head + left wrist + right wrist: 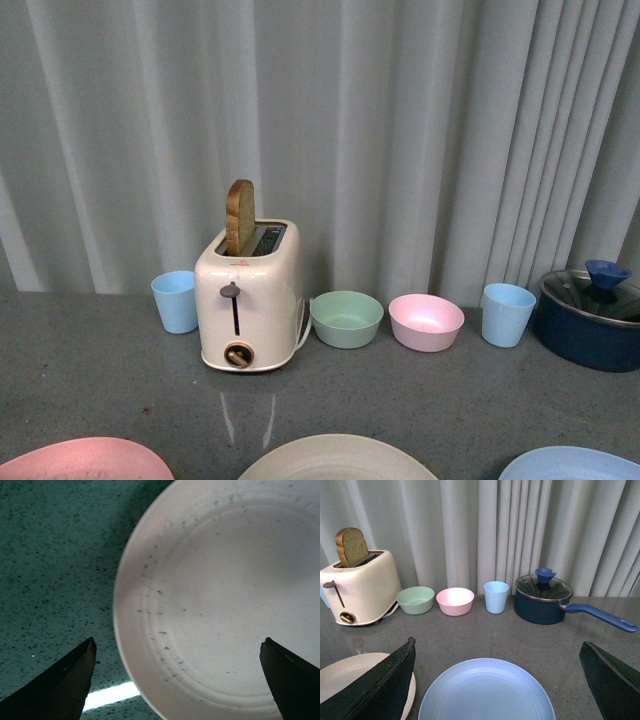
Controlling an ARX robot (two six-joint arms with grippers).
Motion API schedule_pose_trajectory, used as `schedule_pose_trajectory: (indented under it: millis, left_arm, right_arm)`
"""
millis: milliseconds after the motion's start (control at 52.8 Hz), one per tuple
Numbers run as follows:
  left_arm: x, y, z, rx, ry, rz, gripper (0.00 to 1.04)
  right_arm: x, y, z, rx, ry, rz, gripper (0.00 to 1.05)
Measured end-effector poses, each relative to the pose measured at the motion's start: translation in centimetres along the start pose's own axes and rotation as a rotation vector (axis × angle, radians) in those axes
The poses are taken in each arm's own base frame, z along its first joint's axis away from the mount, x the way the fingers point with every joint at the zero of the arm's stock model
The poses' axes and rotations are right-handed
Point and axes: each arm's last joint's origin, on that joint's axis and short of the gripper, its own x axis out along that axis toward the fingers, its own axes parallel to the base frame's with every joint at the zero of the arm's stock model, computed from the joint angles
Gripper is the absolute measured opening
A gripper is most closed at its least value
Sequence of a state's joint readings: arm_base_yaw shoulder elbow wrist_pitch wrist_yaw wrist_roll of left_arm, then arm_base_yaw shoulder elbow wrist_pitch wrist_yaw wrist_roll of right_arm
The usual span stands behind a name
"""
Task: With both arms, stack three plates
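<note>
- The three plates lie flat in a row at the near edge of the grey speckled surface (100, 370). The pink plate (85, 458) is on the left, the beige plate (338, 458) in the middle and the light blue plate (580, 465) on the right. Bare surface shows between them, and none sits on another.
- The left gripper (178, 642) is spread wide and has hold of nothing. It hangs above the pink plate, with one finger (60, 685) over the bare surface outside the rim and the other over the plate itself. Dark specks ring the plate's inner wall. I cannot tell how high above it the gripper is.
- The right gripper (498, 644) is also wide apart and empty. In its wrist view the light blue plate shows between the two fingers, with the beige plate just beside it and partly behind one finger (380, 690).
- Further back, against the pale curtain (420, 130), stands a cream toaster (248, 300) with a slice of brown bread (240, 216) sticking up from one slot.
- A light blue cup (176, 301) stands just left of the toaster. To its right come a green bowl (346, 319), a pink bowl (426, 322) and a second blue cup (507, 314).
- At the far right sits a dark blue saucepan (590, 325) — glass lid on, with a blue knob.
</note>
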State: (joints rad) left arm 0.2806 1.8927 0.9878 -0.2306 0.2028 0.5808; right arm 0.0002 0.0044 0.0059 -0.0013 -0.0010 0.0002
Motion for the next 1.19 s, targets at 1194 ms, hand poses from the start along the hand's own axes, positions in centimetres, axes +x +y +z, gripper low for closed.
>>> schedule_pose_trajectory:
  millis: [1194]
  left_arm:
    - [5.3, 2.2, -0.9, -0.006, 0.071, 0.023, 0.83]
  right_arm:
    - [0.0, 0.0, 0.0, 0.000, 0.000, 0.000, 0.97]
